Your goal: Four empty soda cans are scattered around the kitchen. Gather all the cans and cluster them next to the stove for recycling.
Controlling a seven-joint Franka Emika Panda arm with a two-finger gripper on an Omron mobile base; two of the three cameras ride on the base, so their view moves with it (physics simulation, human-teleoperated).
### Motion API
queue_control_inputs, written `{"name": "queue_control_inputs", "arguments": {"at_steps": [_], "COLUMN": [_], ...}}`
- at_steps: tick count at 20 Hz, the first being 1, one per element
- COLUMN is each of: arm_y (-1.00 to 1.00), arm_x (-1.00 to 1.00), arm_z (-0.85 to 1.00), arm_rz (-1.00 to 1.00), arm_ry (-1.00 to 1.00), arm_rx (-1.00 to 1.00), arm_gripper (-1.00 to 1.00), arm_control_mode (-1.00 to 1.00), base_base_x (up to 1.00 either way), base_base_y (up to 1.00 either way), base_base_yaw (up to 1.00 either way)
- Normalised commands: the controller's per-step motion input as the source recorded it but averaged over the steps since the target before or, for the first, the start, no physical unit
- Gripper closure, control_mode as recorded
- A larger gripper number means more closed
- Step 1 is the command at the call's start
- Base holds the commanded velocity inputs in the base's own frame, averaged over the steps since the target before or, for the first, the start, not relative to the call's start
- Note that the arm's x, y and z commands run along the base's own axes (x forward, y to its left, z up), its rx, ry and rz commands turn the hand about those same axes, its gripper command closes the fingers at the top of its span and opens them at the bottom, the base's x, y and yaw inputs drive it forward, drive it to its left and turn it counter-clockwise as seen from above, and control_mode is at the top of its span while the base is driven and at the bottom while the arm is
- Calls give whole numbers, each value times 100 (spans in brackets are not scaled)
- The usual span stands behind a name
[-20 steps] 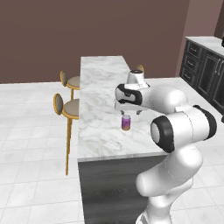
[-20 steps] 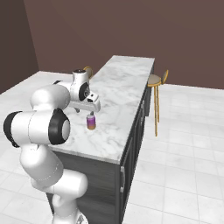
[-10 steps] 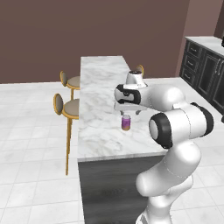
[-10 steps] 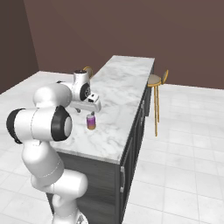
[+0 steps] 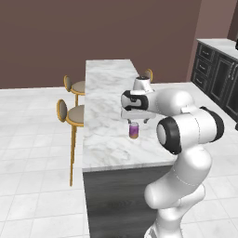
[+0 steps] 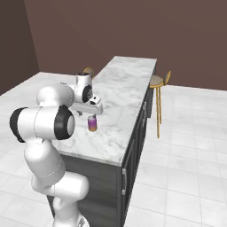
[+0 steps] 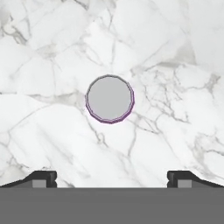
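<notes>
Setting: marble island [image 5: 107, 135] in a tiled kitchen with brown walls; two gold stools [image 5: 74, 114] stand at its left side.
Can: purple can [image 5: 134, 130] upright on the marble near the arm's side of the island; from the hand camera its silver top [image 7: 109, 98] sits ahead of the tips.
Gripper: gripper [image 5: 135, 119] hangs higher than the can but offset from it, fingers spread wide, nothing held.
Change: over the last second the hand has barely shifted; it is not yet in line over the can.
Meaning: still has to line up over the can before descending to grasp; carrying to the stove not yet begun.
</notes>
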Motion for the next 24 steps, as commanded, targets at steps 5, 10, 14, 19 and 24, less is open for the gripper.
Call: {"name": "queue_control_inputs", "arguments": {"at_steps": [5, 10, 14, 19, 24], "arm_y": [-2, -1, 0, 0, 0], "arm_x": [7, 9, 13, 10, 10], "arm_z": [-8, -7, -7, -7, -7], "arm_rz": [0, 0, 0, 0, 0], "arm_ry": [3, 3, 3, 3, 2], "arm_rx": [0, 0, 0, 0, 0], "arm_gripper": [-100, -100, -100, -100, -100], "arm_control_mode": [-100, -100, -100, -100, -100], "base_base_x": [0, 0, 0, 0, 0], "base_base_y": [0, 0, 0, 0, 0], "base_base_yaw": [0, 0, 0, 0, 0]}}
